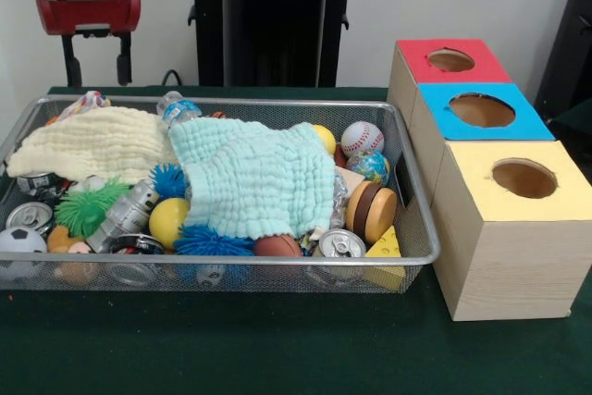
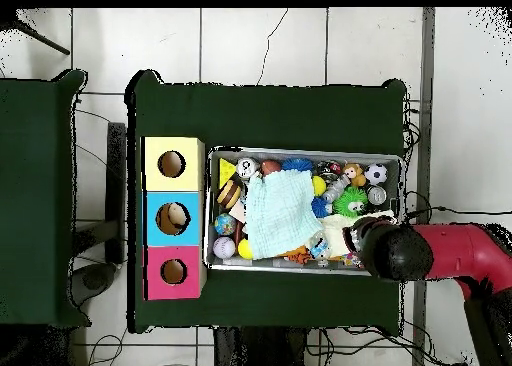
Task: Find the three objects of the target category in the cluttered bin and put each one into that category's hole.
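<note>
A wire bin [image 1: 222, 263] holds a jumble of toys, partly buried under a mint cloth [image 1: 254, 178] and a cream cloth [image 1: 92, 141]. Showing are a baseball [image 1: 362, 139], a globe ball [image 1: 370, 166], a yellow ball [image 1: 168, 219], a soccer ball [image 1: 20, 242], blue spiky balls [image 1: 213, 242], a green spiky ball [image 1: 88, 205] and drink cans [image 1: 342, 245]. My gripper [image 1: 97, 64] hangs open and empty above the bin's far left corner, well clear of the clutter. In the overhead view the black wrist [image 2: 398, 252] covers the bin's [image 2: 300, 150] lower right corner and hides the fingers.
Right of the bin stand three wooden boxes in a row, each with a round hole on top: red [image 1: 450, 60] farthest, blue [image 1: 481, 110] in the middle, yellow [image 1: 523, 178] nearest. A cheese wedge [image 1: 387, 247] and a wooden disc toy [image 1: 372, 210] lie at the bin's right end.
</note>
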Tool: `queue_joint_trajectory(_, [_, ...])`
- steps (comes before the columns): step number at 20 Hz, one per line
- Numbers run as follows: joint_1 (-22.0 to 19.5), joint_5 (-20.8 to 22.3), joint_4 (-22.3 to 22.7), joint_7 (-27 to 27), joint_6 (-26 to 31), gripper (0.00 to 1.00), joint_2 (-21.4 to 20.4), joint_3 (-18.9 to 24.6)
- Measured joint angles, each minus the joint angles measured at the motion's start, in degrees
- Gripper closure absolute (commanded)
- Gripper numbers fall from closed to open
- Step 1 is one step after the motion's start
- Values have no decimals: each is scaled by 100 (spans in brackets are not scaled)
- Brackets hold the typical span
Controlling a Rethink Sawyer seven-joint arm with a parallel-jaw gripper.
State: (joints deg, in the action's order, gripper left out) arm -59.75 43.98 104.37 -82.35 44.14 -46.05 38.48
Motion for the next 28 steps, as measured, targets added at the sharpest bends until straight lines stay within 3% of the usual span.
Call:
queue_joint_trajectory(12, [-333,414,-2,0,-104,0,394,45])
queue_joint_trajectory(28, [-330,813,-4,0,-332,0,756,55])
